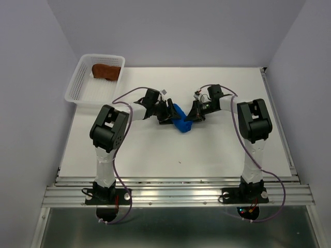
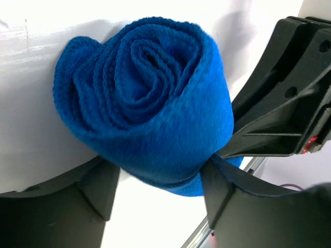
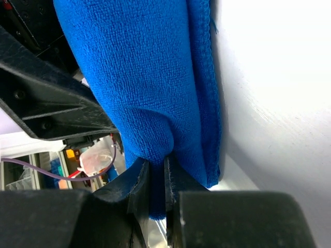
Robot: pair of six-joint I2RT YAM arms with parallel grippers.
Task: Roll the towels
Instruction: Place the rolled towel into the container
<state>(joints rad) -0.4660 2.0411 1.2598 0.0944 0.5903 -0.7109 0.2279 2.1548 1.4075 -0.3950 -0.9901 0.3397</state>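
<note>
A bright blue towel [image 1: 181,124], wound into a roll, lies mid-table between my two grippers. In the left wrist view its spiral end [image 2: 150,98] faces the camera. My left gripper [image 2: 160,181] straddles the roll's lower part, and both fingers [image 2: 220,194] are closing on it. My right gripper [image 3: 158,168] is shut on a thin fold of the blue towel [image 3: 139,88] at the roll's other end. From above, the left gripper [image 1: 169,112] and the right gripper [image 1: 194,114] meet at the towel from either side. The rust-brown towel [image 1: 106,71] lies in the basket.
A white mesh basket [image 1: 83,87] stands at the table's back left corner. The right gripper's black body [image 2: 289,103] crowds the left wrist view, and the left gripper's body [image 3: 46,103] fills the left of the right wrist view. Metal rails edge the table [image 1: 170,155] at front and right.
</note>
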